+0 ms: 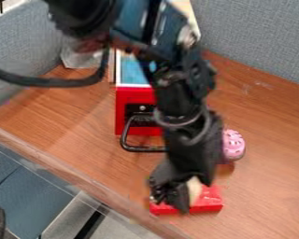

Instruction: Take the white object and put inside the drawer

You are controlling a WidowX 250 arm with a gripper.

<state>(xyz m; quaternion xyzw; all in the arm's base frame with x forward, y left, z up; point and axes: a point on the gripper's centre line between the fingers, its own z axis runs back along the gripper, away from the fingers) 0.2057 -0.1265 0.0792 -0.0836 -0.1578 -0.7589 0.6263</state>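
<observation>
The pincer [184, 193] is at the white object [194, 188], likely for transfer; grip state cannot be determined. The drawer [127, 97] has its handle [143, 149] facing near, presumably for pulling.

On a brown wood-grain tabletop [274, 161], we see a low, glossy red object [209, 204] near the front edge, while a pink, dark-spotted item [234, 144] sits farther back. Grey fabric panels [258, 39] flank the table, and we spot a pale, crumpled-looking item [75, 57] beside the left one. Below the front edge, we find blue surfaces [24, 193], their exact nature unclear
</observation>
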